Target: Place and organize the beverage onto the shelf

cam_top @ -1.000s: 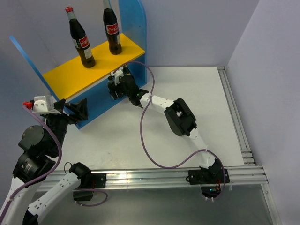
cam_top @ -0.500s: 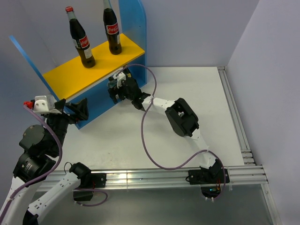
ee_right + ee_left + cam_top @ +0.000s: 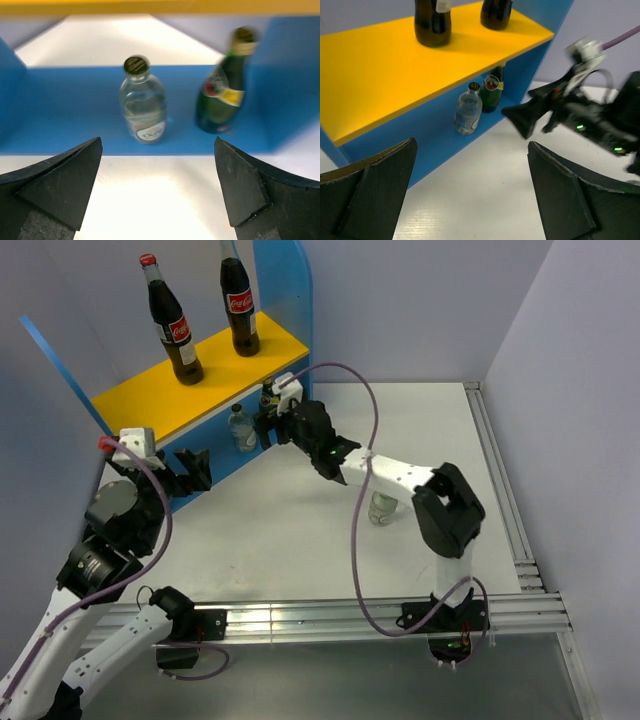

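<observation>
Over at the far left corner of the worktop [image 3: 270,535] stands the shelf [image 3: 150,405]. Both tall colas are upright on its yellow top board: the first cola bottle [image 3: 172,325] sits nearer the left edge, and the second cola bottle [image 3: 238,310] sits close to the rounded blue side panel. Beneath the board I see the shelved clear bottle [image 3: 143,102] standing on the blue lower board. The green bottle [image 3: 222,82] is beside it but not touching, and looks somewhat blurred in the right wrist view. One loose clear bottle [image 3: 383,508] stands out near the middle of the worktop, partly hidden behind my right arm.

My right gripper [image 3: 160,190] is level with the shelf's lower opening and faces those two small bottles. Its fingers are spread wide with nothing between them, and it touches neither bottle. My left gripper [image 3: 470,200] hovers toward the left edge, just in front of the shelf. It is also spread wide and empty.
</observation>
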Robot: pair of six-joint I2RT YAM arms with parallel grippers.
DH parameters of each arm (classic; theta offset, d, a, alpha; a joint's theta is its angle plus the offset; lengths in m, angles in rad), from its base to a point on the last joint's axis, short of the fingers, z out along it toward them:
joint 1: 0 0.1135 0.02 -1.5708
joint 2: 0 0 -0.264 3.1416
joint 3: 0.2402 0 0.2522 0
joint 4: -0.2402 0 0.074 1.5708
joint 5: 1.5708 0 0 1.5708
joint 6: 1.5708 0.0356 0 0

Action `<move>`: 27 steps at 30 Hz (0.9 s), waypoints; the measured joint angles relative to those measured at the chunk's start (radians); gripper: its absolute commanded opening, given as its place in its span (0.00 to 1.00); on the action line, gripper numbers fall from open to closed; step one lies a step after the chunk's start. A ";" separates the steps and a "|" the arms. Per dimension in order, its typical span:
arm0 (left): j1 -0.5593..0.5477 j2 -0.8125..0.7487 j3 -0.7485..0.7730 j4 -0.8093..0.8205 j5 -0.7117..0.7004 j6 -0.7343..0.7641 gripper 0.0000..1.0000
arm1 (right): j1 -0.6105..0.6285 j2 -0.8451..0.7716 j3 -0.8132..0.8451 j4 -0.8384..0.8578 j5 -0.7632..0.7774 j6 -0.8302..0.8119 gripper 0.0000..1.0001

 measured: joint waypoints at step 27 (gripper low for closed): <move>-0.147 0.360 0.065 0.105 0.356 -0.217 0.99 | -0.016 -1.093 -0.386 -0.827 0.587 0.284 1.00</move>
